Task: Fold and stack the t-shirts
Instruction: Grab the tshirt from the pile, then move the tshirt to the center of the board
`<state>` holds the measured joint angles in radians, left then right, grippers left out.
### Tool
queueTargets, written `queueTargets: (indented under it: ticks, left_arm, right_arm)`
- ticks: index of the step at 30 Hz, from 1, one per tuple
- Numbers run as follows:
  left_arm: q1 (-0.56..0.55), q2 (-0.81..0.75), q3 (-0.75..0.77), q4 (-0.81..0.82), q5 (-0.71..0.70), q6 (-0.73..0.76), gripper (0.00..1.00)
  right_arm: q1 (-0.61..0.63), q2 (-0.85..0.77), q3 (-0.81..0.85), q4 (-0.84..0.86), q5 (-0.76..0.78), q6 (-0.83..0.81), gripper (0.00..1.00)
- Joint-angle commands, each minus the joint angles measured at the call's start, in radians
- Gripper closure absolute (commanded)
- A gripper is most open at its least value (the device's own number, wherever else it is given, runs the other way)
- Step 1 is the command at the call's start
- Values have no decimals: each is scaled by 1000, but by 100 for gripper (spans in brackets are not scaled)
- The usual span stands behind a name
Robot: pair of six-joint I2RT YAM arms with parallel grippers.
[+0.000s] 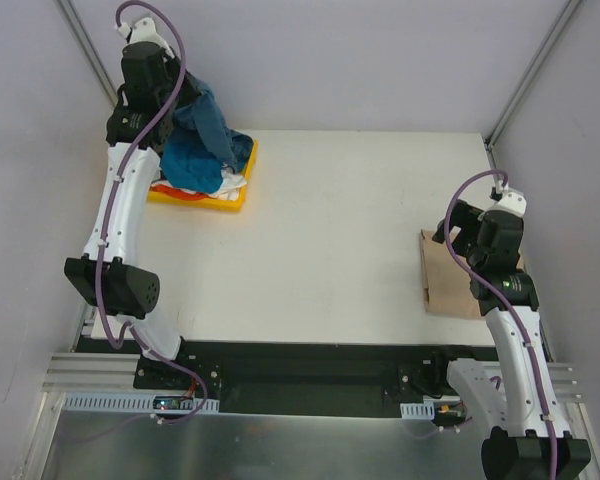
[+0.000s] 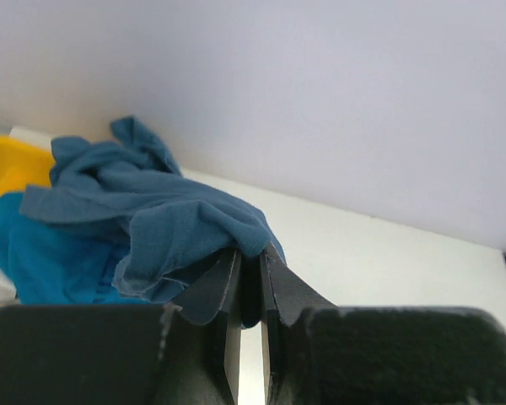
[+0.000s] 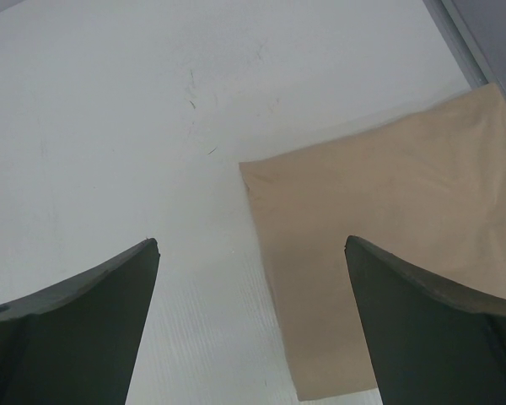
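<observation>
One tan t-shirt is lying folded at 3 o'clock beneath the released right claw, while the left claw is clenching the teal t-shirt above the 10 o'clock tray, where other t-shirts are waiting unfolded.

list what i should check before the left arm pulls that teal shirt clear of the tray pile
1. Is the left gripper shut on the dark teal shirt? ok
2. Is only that shirt pinched, not the bright blue shirt beneath it? cannot tell
3. Is the right gripper open and holding nothing? ok
4. Does the tan shirt lie flat, well apart from the yellow tray? ok
5. Is there room on the table between them to lay the shirt out? ok
</observation>
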<state>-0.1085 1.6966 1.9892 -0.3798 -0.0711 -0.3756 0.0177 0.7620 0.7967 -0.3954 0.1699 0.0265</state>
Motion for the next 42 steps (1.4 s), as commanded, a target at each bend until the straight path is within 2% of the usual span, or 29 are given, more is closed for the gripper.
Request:
queueTargets:
  ticks: [1, 7, 10, 14, 15, 20, 23, 25, 29, 31, 34, 38, 42]
  left_arm:
    - [-52, -69, 198, 41, 59, 70, 100]
    - [-241, -40, 374, 42, 42, 191, 100]
    - [-312, -41, 424, 53, 70, 173, 100]
    - [-404, -51, 434, 113, 238, 132, 100]
    - [-462, -46, 436, 119, 250, 136, 100]
    - [-626, -29, 436, 151, 197, 219, 100]
    - [-649, -9, 436, 160, 179, 210, 100]
    - [-648, -6, 407, 159, 117, 198, 100]
    - [-646, -66, 214, 159, -59, 199, 100]
    - [-646, -113, 41, 159, -174, 187, 100]
    - [-623, -172, -218, 159, -252, 117, 100]
    - [-557, -235, -568, 157, -204, -21, 100]
    - [-458, -281, -766, 156, -92, -135, 100]
  right_arm:
    - [5, -26, 44, 12, -23, -14, 3]
    - [5, -39, 41, 20, -55, -19, 3]
    - [5, -56, 38, 20, -49, -20, 3]
    - [5, -81, 24, 27, -35, -13, 3]
    - [5, -90, 22, 29, -30, -11, 3]
    - [5, -112, 13, 17, 2, 3, 3]
    - [5, -136, 6, 17, 3, 7, 3]
    - [5, -144, 4, 15, 5, 9, 3]
    - [5, -135, 7, 0, -10, 12, 3]
    - [7, -110, 21, -14, -36, 15, 3]
    - [5, -76, 29, -31, -66, 29, 3]
    - [10, -33, 24, -72, -141, 58, 3]
    - [36, 8, 19, -224, -193, 101, 3]
